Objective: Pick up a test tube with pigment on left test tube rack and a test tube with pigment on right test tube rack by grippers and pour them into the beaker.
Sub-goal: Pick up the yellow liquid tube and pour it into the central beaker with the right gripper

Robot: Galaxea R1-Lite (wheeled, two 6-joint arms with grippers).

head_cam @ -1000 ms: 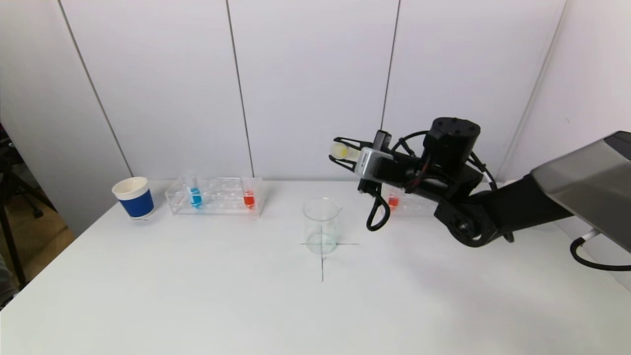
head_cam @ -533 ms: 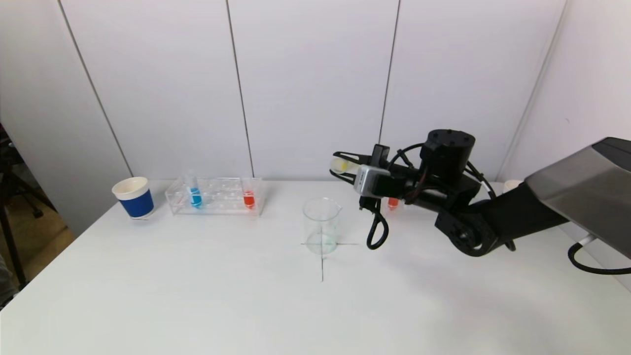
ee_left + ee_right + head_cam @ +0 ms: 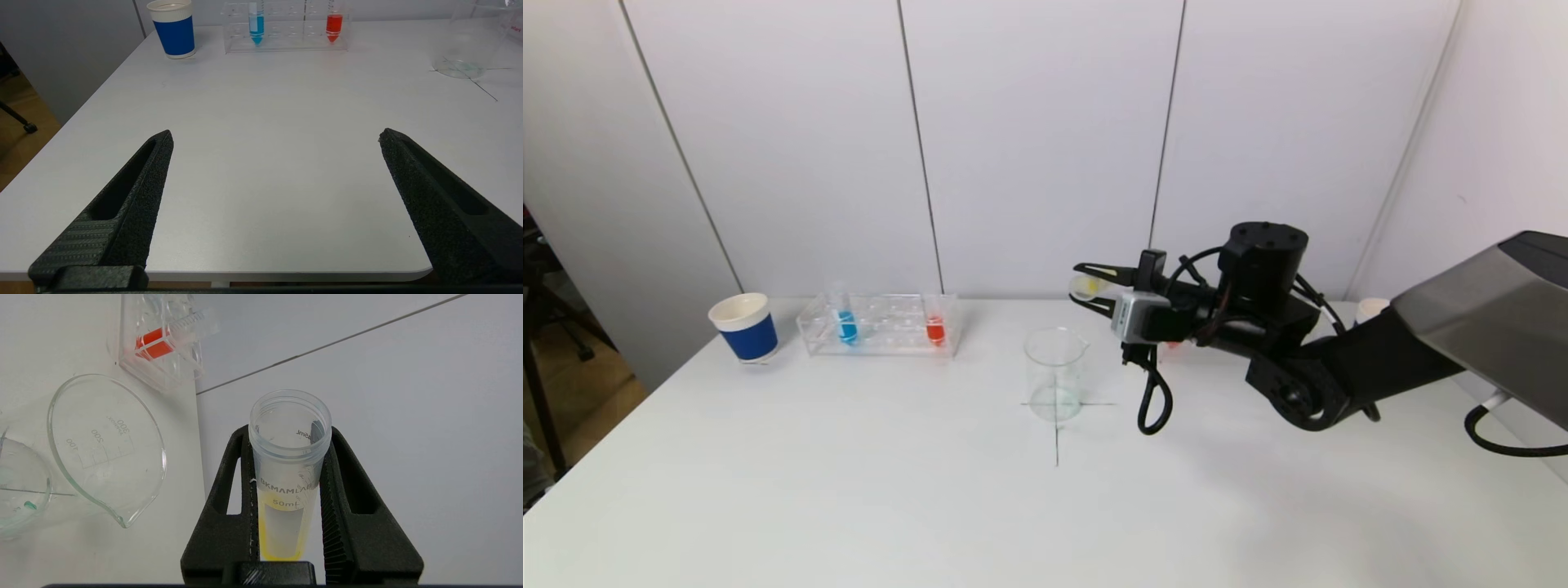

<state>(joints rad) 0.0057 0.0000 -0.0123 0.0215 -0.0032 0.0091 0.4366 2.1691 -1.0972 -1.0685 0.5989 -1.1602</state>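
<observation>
The right gripper [image 3: 1092, 287] hangs above and just to the right of the beaker [image 3: 1055, 374], its fingers [image 3: 229, 490] clamped on a tube [image 3: 288, 473] of yellow pigment. The wrist view shows the yellow lying along the tube's wall with the open mouth facing toward the camera, so the tube looks tipped well over, near level. The danger, as I read it: that mouth does not seem to sit over the beaker's rim, so if the wrist rolls any further here the yellow could land on the worktop [image 3: 849, 490] beside the glass, not in it. The beaker is light, clear and tall, and the arm's dangling cable [image 3: 1150, 408] loops close to its right side; a sideways move to line up could brush it off its cross mark or tip it. The grip is around the tube's smooth upper body, so a quick tilt might let it slide between the fingers. The left gripper [image 3: 273, 163] is parked above the near edge of the worktop, fingers spread wide and holding nothing. The left rack [image 3: 882, 325] holds a blue tube [image 3: 847, 325] and a red tube [image 3: 935, 328], both upright and well clear of the action. The right rack is mostly hidden behind the arm.
</observation>
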